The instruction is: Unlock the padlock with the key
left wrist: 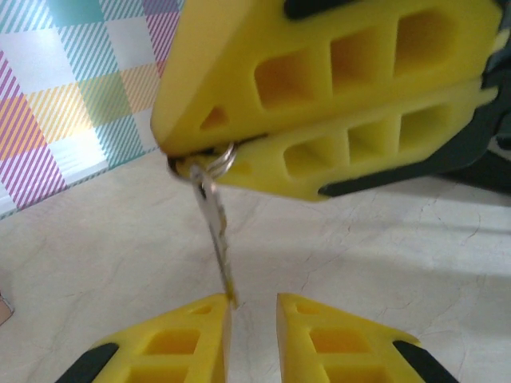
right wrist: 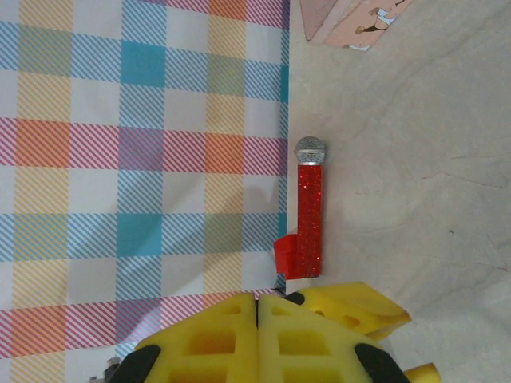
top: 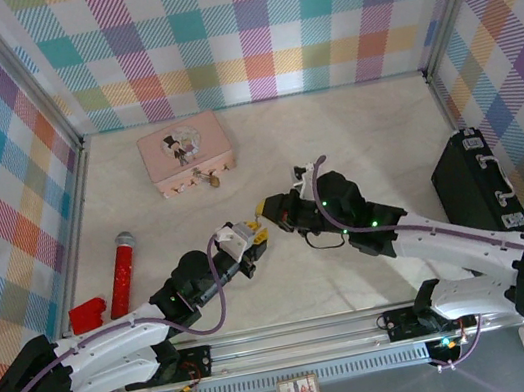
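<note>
My right gripper (top: 263,211) is shut, and in the left wrist view its yellow fingertips (left wrist: 192,136) pinch the head and ring of the key (left wrist: 214,231). The thin key hangs down from them. Its tip touches the inner edge of one finger of my left gripper (left wrist: 254,302), which is open by a narrow gap and clamps nothing. In the top view the left gripper (top: 254,238) sits just below and left of the right one, at mid-table. The tiny brass padlock (top: 205,177) lies at the front edge of the pink case (top: 185,153), well away from both grippers.
A red glitter microphone stick (top: 122,273) lies at the left wall beside a red block (top: 87,315). A black case (top: 483,182) stands along the right wall. Plaid walls close in three sides of the table.
</note>
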Tool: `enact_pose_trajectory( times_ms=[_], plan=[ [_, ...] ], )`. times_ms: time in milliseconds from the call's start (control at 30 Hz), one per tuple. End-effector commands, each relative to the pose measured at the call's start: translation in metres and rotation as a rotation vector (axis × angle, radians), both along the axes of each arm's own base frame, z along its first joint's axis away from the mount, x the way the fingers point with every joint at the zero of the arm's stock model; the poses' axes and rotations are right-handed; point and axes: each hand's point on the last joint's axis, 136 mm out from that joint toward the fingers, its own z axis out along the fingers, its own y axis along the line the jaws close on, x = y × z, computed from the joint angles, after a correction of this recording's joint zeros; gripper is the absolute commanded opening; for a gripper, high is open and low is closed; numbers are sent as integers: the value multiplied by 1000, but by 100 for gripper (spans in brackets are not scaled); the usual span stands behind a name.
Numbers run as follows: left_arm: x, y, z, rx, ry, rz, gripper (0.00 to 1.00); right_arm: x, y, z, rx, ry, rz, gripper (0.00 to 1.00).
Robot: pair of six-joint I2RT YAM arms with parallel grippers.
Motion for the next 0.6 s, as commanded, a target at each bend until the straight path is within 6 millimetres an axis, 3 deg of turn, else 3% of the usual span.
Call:
enact_pose_trajectory(
  times_ms=[0,567],
  plan=[
    [2,-1,24,-64,-37,-4,21,-3,6,4,27,-11,21,0],
    [5,8,29,-83,-37,36,11,-6,3,-10,-1,16,16,0]
  ],
)
